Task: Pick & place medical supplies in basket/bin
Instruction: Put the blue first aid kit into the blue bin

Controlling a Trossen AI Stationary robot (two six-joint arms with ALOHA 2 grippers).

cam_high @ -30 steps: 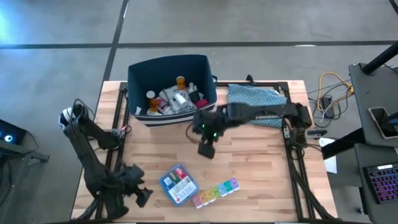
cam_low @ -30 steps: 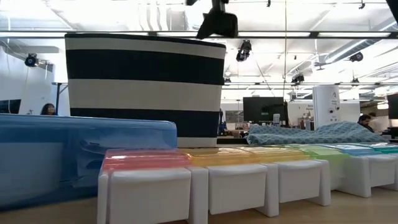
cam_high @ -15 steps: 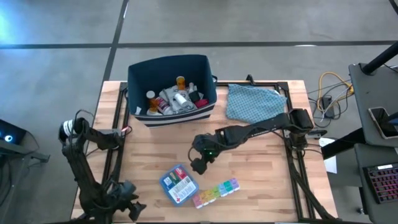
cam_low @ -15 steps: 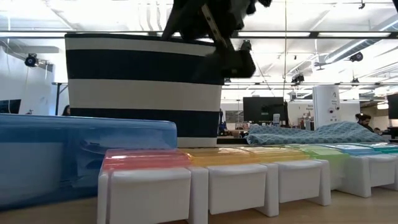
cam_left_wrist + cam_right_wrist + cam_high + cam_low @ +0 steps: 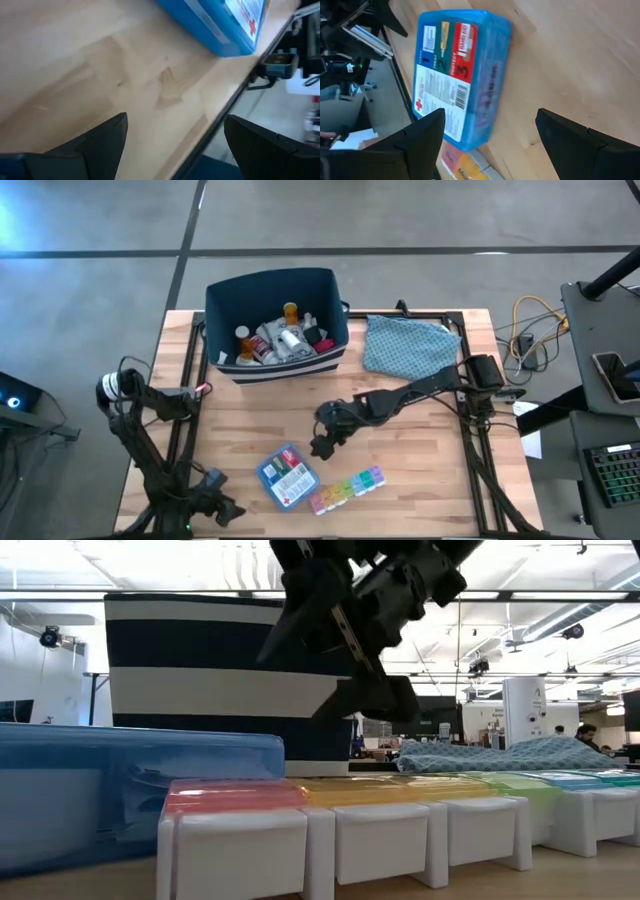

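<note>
The navy bin (image 5: 275,320) with white stripes stands at the table's far side and holds bottles and packets. A blue first-aid pouch (image 5: 287,476) lies flat near the near edge, with the rainbow pill organizer (image 5: 347,487) just to its right. My right gripper (image 5: 322,445) hangs open just above and beyond the pouch (image 5: 462,75), touching nothing. My left gripper (image 5: 215,508) is open low at the near left corner, with the pouch (image 5: 220,25) ahead of it.
A teal patterned cloth pouch (image 5: 405,345) lies to the right of the bin. Bare wood spans the table's middle between the bin and the pouch. In the low view the pill organizer (image 5: 400,820) and the pouch (image 5: 120,790) fill the foreground before the bin (image 5: 230,670).
My right gripper has moved from beside the bin toward the near edge and down, ending over the far right corner of the blue pouch. My left arm has folded lower, its gripper drawing slightly toward the near edge. No object has moved.
</note>
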